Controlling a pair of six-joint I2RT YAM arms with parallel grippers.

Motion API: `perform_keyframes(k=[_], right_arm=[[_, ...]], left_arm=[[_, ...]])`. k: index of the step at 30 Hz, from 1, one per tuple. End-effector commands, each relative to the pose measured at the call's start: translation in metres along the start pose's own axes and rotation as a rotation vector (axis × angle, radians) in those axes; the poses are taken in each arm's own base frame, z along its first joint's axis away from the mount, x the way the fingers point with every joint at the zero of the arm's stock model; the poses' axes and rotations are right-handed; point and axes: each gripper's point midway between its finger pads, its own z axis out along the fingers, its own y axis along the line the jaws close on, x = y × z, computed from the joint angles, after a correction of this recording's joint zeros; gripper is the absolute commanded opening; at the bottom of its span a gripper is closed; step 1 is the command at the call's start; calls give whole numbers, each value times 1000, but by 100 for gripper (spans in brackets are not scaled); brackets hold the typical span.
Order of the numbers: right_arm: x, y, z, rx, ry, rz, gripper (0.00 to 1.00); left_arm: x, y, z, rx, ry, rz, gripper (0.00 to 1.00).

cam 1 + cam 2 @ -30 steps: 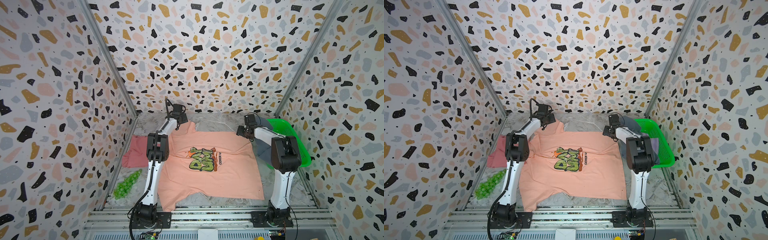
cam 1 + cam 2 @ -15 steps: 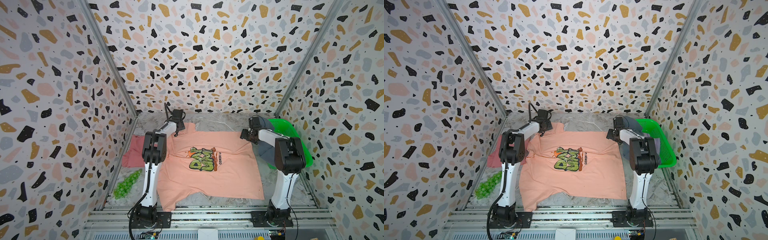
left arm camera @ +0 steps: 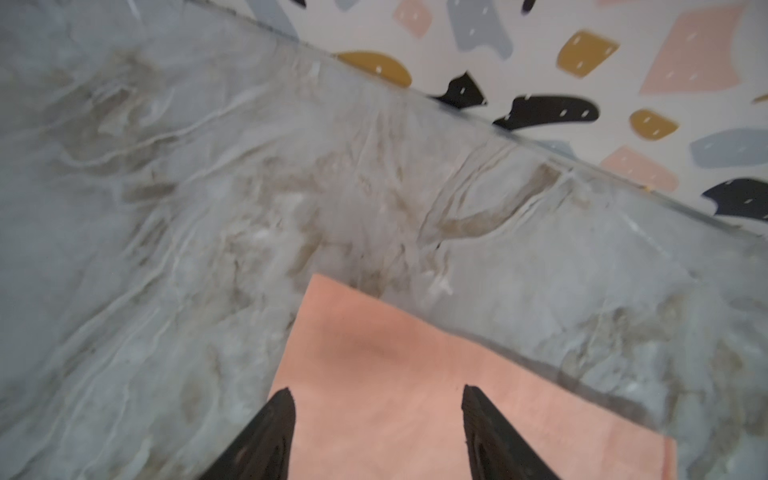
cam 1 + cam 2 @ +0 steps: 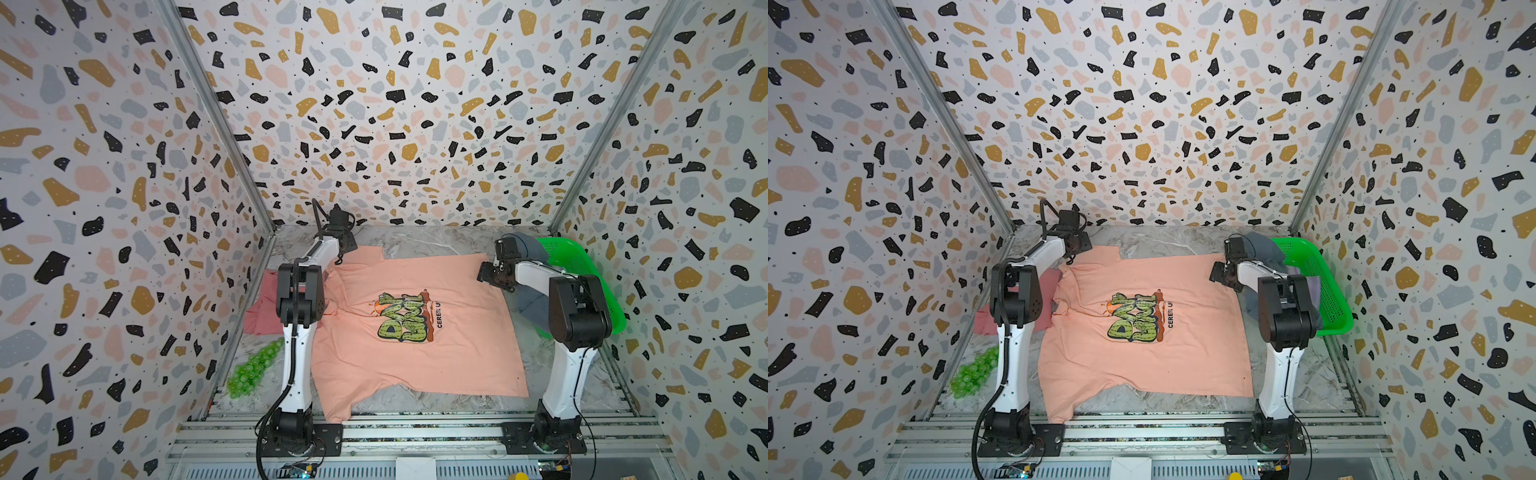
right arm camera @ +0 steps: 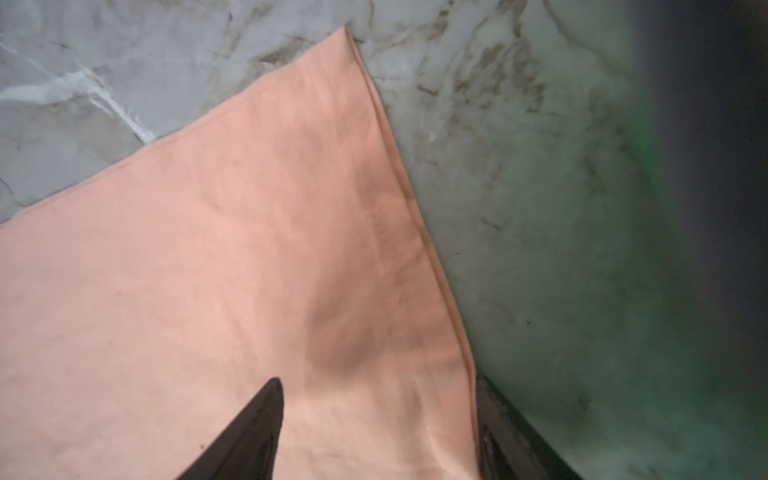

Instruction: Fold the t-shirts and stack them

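The peach-orange t-shirt [image 4: 415, 345] [image 4: 1142, 353] lies spread flat, print up, in both top views. My left gripper [image 4: 341, 254] [image 4: 1073, 253] hovers open over its far left sleeve; the left wrist view shows that gripper [image 3: 376, 390] with bare peach cloth [image 3: 374, 353] between the spread fingers. My right gripper [image 4: 488, 274] [image 4: 1221, 274] is open over the far right hem corner. In the right wrist view the gripper [image 5: 378, 382] has one finger over the cloth [image 5: 249, 249] and the other at the hem edge. A rose-red t-shirt [image 4: 262, 307] lies behind the left arm. A blue-grey t-shirt [image 4: 528, 249] drapes over the basket.
A bright green perforated basket [image 4: 582, 266] [image 4: 1320, 266] stands at the right wall behind the right arm. A cluster of small green balls [image 4: 253, 370] [image 4: 973, 374] lies near the left wall. The back wall is close beyond the left gripper.
Both grippers have come slightly nearer, onto the peach shirt's far corners. Their jaws stay open and the shirt's far right corner now lies further back.
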Motion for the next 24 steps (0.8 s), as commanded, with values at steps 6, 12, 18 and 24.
perform_keyframes(k=[6,12,18,24], right_arm=[[-95,27,1,-62,-237,5,74],[-112,25,21,-35,-233,19,75],[-102,12,36,23,-186,43,75],[-80,0,50,65,-107,36,75]], left_arm=[[-16,29,36,-68,-35,-82,66],[2,40,45,-92,4,-119,66],[35,31,59,-63,96,-122,64],[62,1,56,-39,149,-68,60]])
